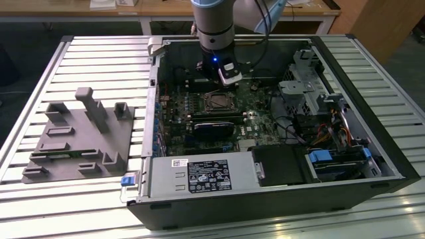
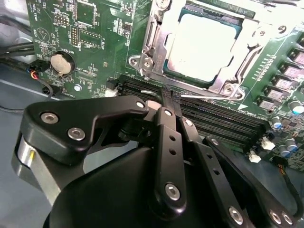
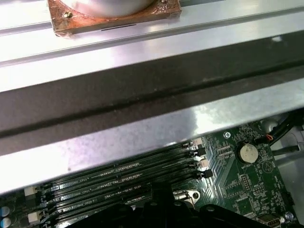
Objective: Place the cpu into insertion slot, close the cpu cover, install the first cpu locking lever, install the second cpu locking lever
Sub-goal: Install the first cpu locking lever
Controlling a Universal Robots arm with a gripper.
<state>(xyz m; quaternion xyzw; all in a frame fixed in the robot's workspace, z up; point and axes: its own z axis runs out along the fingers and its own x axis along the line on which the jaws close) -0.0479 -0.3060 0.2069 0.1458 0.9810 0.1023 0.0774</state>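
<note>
1. cpu up first, in the second wrist view: the pale grey square is seated in the insertion slot, with the metal cover frame looking down flat around its face. The gripper has its two fingers drawn together, tips over the black memory slots just beside the insertion slot. The cpu lies straight ahead of the tips, on the far side of that slot's near rim. A thin metal rod, by my reading a locking lever, runs along that rim and across the line of the fingers. It sits right at the tips, but I cannot tell whether they are touching it.

2. Over to the first wrist view: the memory slots again, a round coin battery on the green board, and a bright case rail crossing above them.

3. Now the exterior view: the insertion slot sits mid-board in the open computer case. The gripper hangs just beyond the insertion slot on its far side, a touch toward the exterior view's right. The power supply lies well apart, on the insertion slot's near side.
</note>
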